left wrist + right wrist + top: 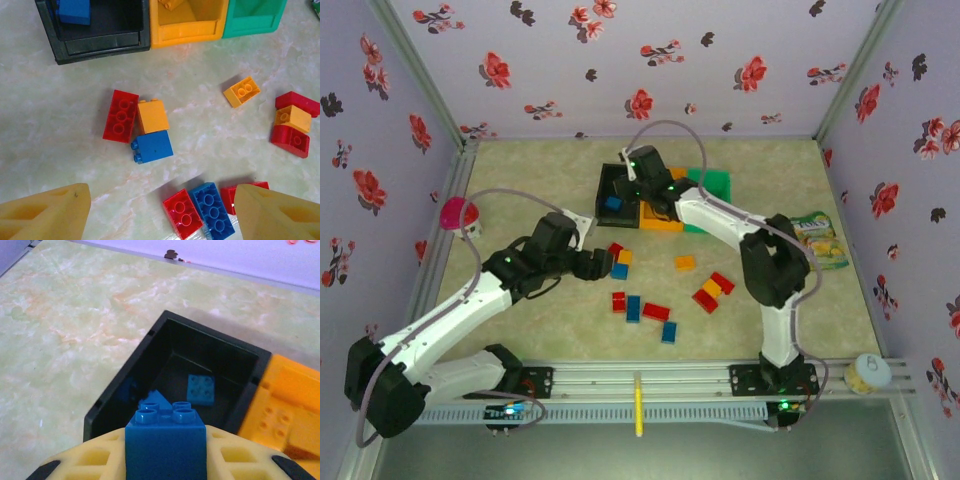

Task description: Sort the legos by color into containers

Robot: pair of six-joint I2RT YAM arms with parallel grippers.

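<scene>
left gripper (162, 202): jaws apart, nothing between them; it hangs over loose legos on the table (60, 150)
right gripper (166, 457): clamped on the held brick (165, 437), blue, studs up; it hangs above the black bin (125, 385)
black bin: leftmost of the row; one blue brick (201, 389) lies on its floor; another blue shape in a corner is partly hidden
orange bin (287, 385): touching the black bin's right side; orange pieces lie inside
green bin (250, 22): just right of the orange bin; its contents cannot be told
middle cluster: red brick (120, 116) touching an orange block (152, 116); a blue block (152, 146) lies on its side against the orange one
by the fingers: red piece (182, 213) and blue piece (212, 210) lie side by side; another red one is partly behind the right finger (277, 212)
right side: lone orange brick (242, 91); near it an orange square (292, 118) sits between two red bricks
packet (817, 240): green, by the right wall; print too small to read
disc (868, 372): pale, at the near right corner; one dark mark, 8 or B, cannot tell which
pink toy (455, 213): by the left wall, well apart from the bins
</scene>
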